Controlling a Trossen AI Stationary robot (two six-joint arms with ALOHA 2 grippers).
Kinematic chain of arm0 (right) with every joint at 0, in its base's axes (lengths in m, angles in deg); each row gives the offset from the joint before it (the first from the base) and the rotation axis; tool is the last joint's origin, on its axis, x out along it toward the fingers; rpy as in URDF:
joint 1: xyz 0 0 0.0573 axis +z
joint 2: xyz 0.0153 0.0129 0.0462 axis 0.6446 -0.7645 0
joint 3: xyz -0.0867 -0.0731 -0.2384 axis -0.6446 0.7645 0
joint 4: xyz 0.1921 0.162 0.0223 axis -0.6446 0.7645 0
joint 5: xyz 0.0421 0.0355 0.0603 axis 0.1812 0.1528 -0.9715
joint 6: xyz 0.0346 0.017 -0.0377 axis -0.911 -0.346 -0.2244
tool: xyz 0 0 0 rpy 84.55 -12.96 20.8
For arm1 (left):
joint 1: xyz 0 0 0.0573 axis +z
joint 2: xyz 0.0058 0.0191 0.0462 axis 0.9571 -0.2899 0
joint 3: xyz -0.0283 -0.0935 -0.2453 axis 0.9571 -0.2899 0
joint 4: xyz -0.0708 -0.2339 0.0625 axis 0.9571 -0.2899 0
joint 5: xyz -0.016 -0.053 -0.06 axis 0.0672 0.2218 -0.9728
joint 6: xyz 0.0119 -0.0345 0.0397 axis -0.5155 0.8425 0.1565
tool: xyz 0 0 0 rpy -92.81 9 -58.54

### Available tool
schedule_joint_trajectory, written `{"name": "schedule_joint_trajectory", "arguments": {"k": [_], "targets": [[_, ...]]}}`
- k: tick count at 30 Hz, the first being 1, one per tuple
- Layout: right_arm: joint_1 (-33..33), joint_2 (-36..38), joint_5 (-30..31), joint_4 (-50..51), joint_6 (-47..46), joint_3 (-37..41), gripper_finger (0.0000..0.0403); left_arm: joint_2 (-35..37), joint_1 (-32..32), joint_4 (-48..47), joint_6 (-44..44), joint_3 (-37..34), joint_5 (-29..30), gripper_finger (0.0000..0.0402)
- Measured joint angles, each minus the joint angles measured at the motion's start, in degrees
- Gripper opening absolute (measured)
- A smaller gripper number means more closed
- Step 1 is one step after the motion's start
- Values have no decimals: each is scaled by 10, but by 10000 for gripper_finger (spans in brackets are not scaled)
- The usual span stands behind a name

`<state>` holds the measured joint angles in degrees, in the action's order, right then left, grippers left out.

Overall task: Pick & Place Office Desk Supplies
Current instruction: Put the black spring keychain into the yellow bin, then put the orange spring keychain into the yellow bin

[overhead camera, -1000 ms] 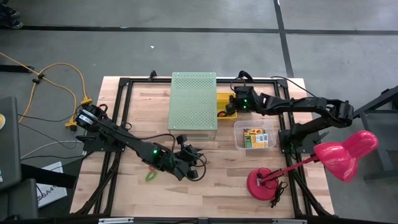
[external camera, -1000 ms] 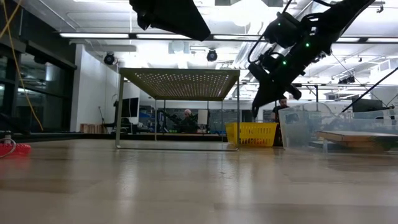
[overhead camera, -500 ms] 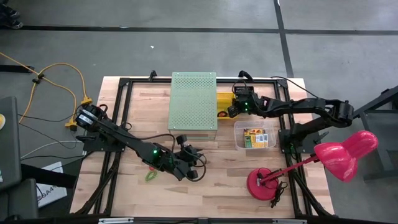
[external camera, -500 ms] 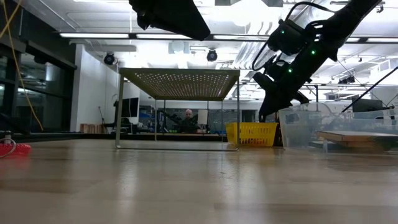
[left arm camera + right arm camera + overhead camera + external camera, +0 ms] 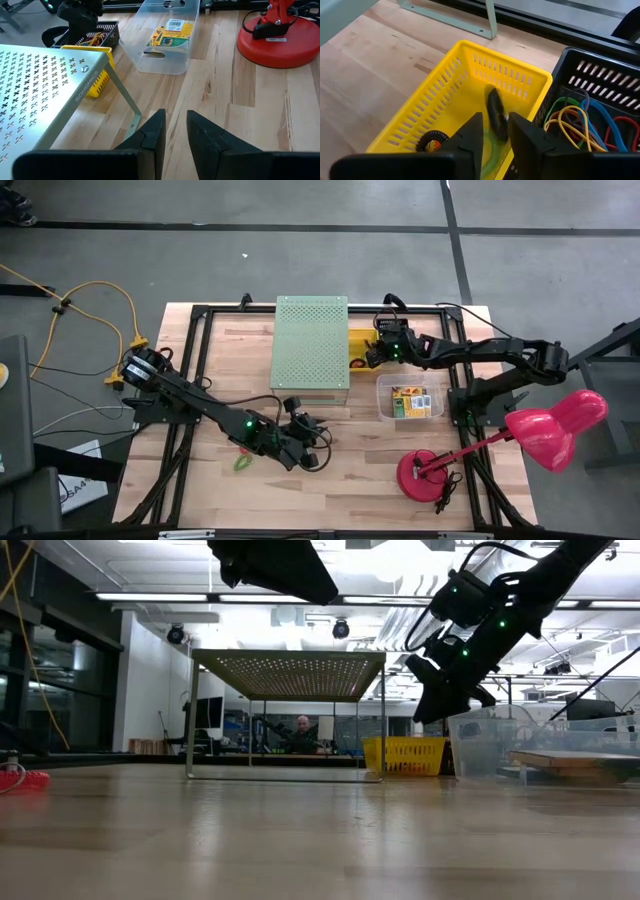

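Counts, near to far. One green band loop (image 5: pixel 242 463) lies flat on the wood counter (image 5: pixel 350 480), just beside the left gripper (image 5: pixel 318 455), whose jaws stand slightly parted with nothing between them.

One pink lamp (image 5: pixel 545 430) on a round red base (image 5: pixel 424 474) occupies the near right corner.

One clear plastic bin (image 5: pixel 409 399), holding two flat yellow-and-green crayon boxes (image 5: pixel 409 401) side by side.

One pale-green perforated metal stand (image 5: pixel 311 342) on thin legs, mid-counter; it hides part of the yellow basket (image 5: pixel 470 100) from above.

Two slotted baskets touching: the yellow one and a black one (image 5: pixel 600 95). The black one holds a tangle of coloured band loops (image 5: pixel 577 122); number not countable. In the yellow one: one small black coil (image 5: pixel 431 140) on the floor and one black band loop (image 5: pixel 495 112) falling from the right gripper's jaws.

The right gripper (image 5: pixel 495 132) hangs over the yellow basket, jaws slightly apart either side of the black loop; they are opening to release it.
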<state>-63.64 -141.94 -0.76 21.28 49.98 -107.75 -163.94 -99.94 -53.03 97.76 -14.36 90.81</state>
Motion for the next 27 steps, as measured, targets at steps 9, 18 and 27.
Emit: {"name": "schedule_joint_trajectory", "arguments": {"k": [9, 18, 27], "targets": [[0, 0, -1, 0, -1, 0, 105, 0, 0, 0, 0, 0, 0, 75], [-2, 38, -75, -29, 3, 0, 101, 0, 0, 0, 0, 0, 0, 75], [36, 146, -233, -22, -12, -1, 100, 0, 0, 0, 0, 0, -1, 75]]}}
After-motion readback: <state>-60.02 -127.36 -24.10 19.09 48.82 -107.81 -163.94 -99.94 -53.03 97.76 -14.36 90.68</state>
